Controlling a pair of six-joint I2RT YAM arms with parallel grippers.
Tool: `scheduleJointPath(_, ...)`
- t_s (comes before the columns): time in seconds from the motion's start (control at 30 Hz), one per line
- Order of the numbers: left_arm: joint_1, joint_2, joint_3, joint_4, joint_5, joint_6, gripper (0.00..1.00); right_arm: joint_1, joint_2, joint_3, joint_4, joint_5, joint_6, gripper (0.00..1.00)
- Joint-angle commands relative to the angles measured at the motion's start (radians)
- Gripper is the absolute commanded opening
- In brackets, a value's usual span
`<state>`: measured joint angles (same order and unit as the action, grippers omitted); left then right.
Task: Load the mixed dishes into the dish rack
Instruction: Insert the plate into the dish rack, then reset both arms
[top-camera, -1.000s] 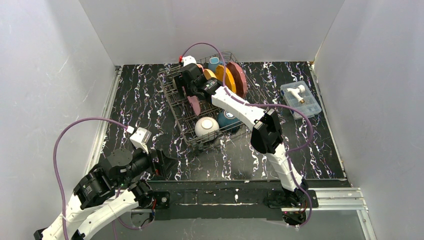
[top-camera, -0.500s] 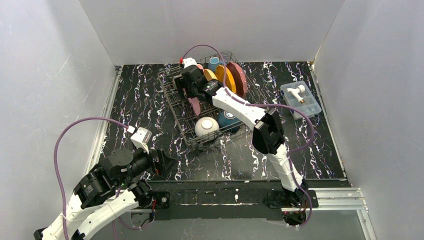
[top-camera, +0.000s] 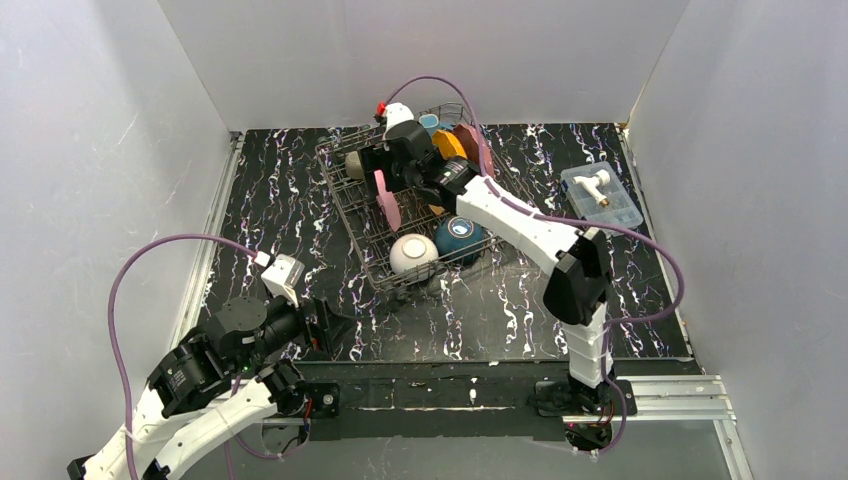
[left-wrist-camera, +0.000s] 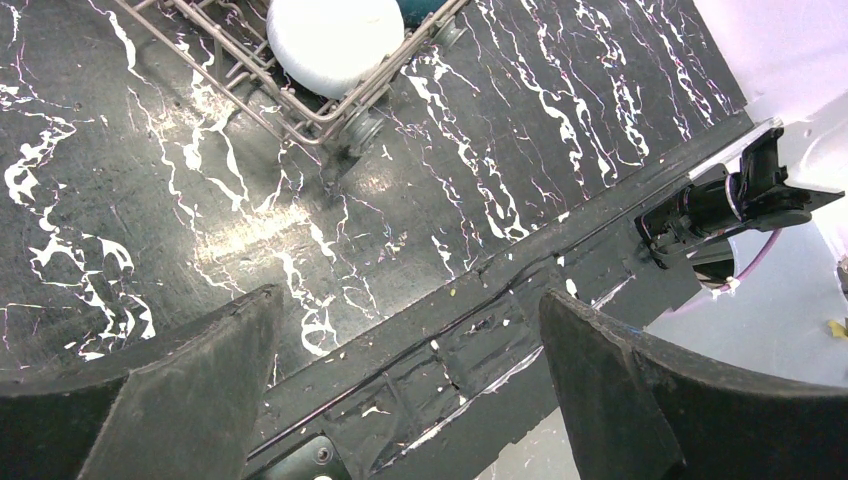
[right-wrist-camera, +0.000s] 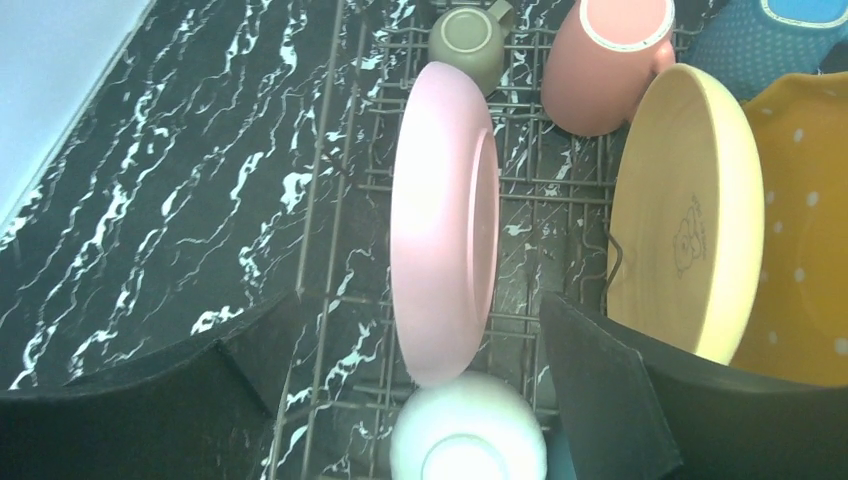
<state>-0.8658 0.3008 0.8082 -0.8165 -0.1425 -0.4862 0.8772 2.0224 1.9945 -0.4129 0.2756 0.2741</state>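
Observation:
The grey wire dish rack (top-camera: 350, 215) stands mid-table. In it a pink plate (top-camera: 382, 198) stands on edge, with a white bowl (top-camera: 413, 254) and a teal bowl (top-camera: 462, 236) at the near end. A grey-olive mug (top-camera: 354, 163), an orange plate (top-camera: 447, 145), a dark red plate (top-camera: 473, 145) and a blue mug (top-camera: 430, 122) fill the far end. My right gripper (top-camera: 388, 175) hovers open over the pink plate (right-wrist-camera: 445, 220), its fingers apart on either side and not touching it. The right wrist view also shows a pink mug (right-wrist-camera: 607, 55) and a yellow plate (right-wrist-camera: 685, 210). My left gripper (top-camera: 325, 325) is open and empty, raised near the table's front edge.
A clear plastic box (top-camera: 600, 195) with a white item sits at the right of the table. The rack's near corner (left-wrist-camera: 350, 110) lies ahead of my left gripper (left-wrist-camera: 408, 300). The black base rail (left-wrist-camera: 480, 320) runs under it.
My right arm has swung to the right and its gripper has risen a little over the rack. The pink plate stands free, and the grey-olive mug now shows. The left arm has not moved.

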Motion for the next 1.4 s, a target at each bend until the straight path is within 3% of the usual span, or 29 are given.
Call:
scheduleJointPath(0.0,0.006,0.023,-0.002,-0.003,-0.015,0.009,0.98,0.0,-0.128,-0.094,0.072,-0.046,0.013,0.98)
scheduleJointPath(0.43,0.006,0.035,0.006,-0.002,0.001,0.009,0.98,0.009,-0.514,-0.535,0.206,-0.04,0.016,0.98)
scheduleJointPath(0.57,0.007,0.024,0.003,-0.002,-0.009,0.011,0.98,0.012,-0.633,-0.647,0.161,-0.047,0.012,0.98)
scheduleJointPath(1.37,0.012,0.077,-0.003,-0.003,-0.038,0.006,0.99,0.081,-1.188,-1.306,0.287,-0.1,0.039,1.0)
